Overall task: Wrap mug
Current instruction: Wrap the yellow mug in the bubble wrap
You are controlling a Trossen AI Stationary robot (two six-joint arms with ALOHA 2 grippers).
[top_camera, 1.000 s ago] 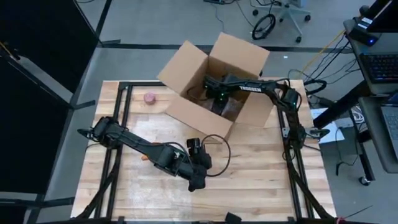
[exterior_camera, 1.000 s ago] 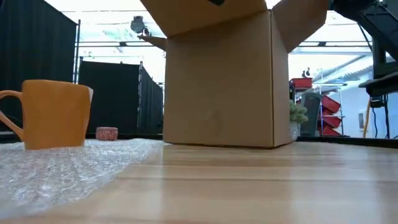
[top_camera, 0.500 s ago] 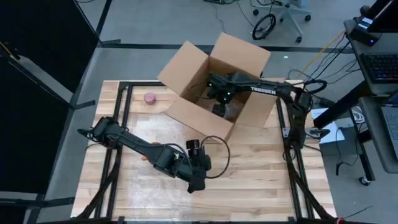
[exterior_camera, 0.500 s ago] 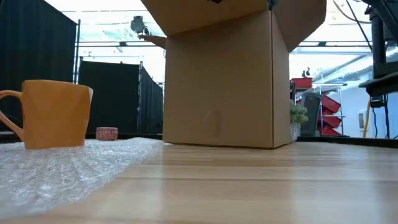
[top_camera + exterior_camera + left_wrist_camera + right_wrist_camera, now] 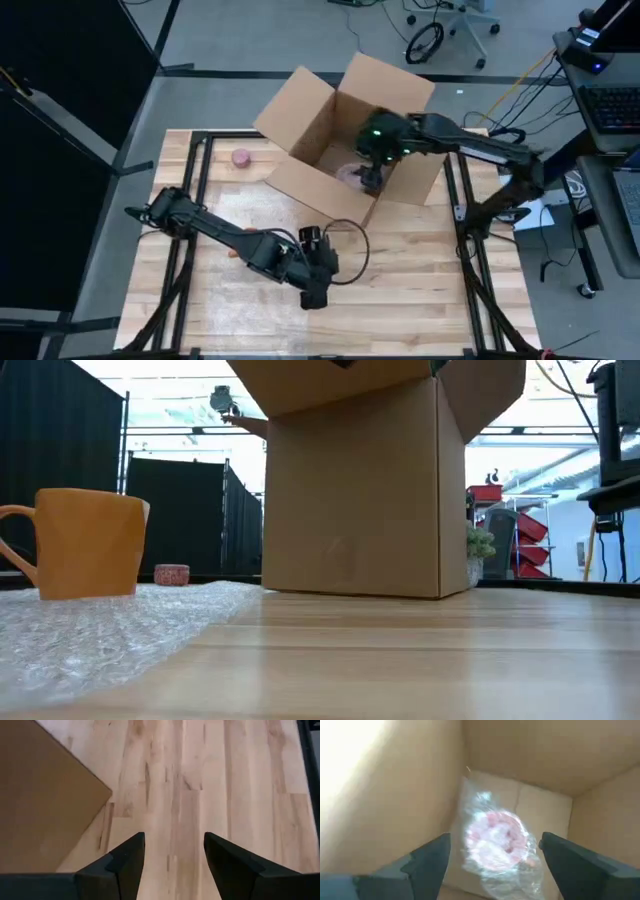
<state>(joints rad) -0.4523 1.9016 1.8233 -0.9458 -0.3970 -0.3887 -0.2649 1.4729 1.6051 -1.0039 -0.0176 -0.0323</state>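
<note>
An orange mug [image 5: 85, 545] stands upright on its base on a sheet of bubble wrap [image 5: 100, 630] at the table's left. An open cardboard box [image 5: 300, 95] stands at the far middle. On its floor lies a pink thing wrapped in clear bubble wrap [image 5: 495, 845]. My right gripper [image 5: 495, 837] hangs open above that bundle, inside the box's mouth [image 5: 372, 165], touching nothing. Over bare wood near the front middle, my left gripper [image 5: 175, 840] is open and holds nothing [image 5: 310, 297].
A small pink roll [image 5: 241, 157] sits on the table left of the box. Black frame rails [image 5: 195, 180] run along the table's left and right sides. Bare wood [image 5: 420, 280] lies in front of the box toward the right.
My right gripper has risen to the box's mouth and drawn toward the table's right edge. The wrapped pink bundle now shows more clearly on the box floor. The mug and the bubble wrap sheet have kept still.
</note>
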